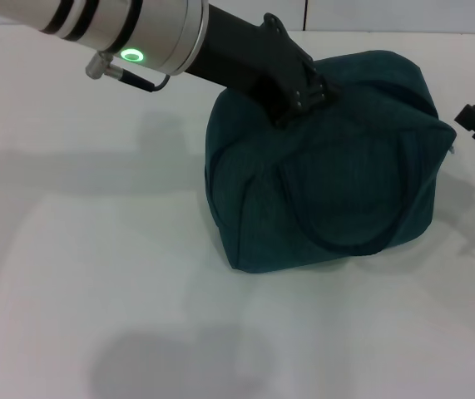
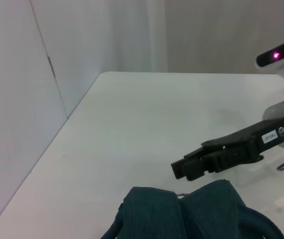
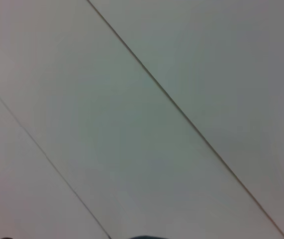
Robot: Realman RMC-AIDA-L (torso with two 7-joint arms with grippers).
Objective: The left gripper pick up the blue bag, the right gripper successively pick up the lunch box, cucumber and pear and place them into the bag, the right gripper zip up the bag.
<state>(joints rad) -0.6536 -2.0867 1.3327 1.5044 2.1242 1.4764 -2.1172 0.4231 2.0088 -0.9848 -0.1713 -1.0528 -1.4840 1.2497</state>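
Your bag (image 1: 329, 166) sits on the white surface (image 1: 96, 274), right of centre in the head view, bulging and closed along the top as far as you can see, with one loop handle (image 1: 337, 237) lying flat against its near side. The lunch box, cucumber and pear are not visible anywhere.

Your left claw (image 1: 291, 112) reaches in from the upper left on its silver wrist (image 1: 129, 29) with the green light on, and presses into the bag's top at the middle. Its fingertips are buried in the fabric, so you cannot tell whether they are apart or clamped on anything.

Your right claw (image 2: 181, 169) hangs just beside the bag's right end, apart from it; in the head view only its tip shows at the right edge. In the left wrist view its fingers look close together with nothing between them, just above the bag's top fold. The right wrist view shows only bare panels with seams.
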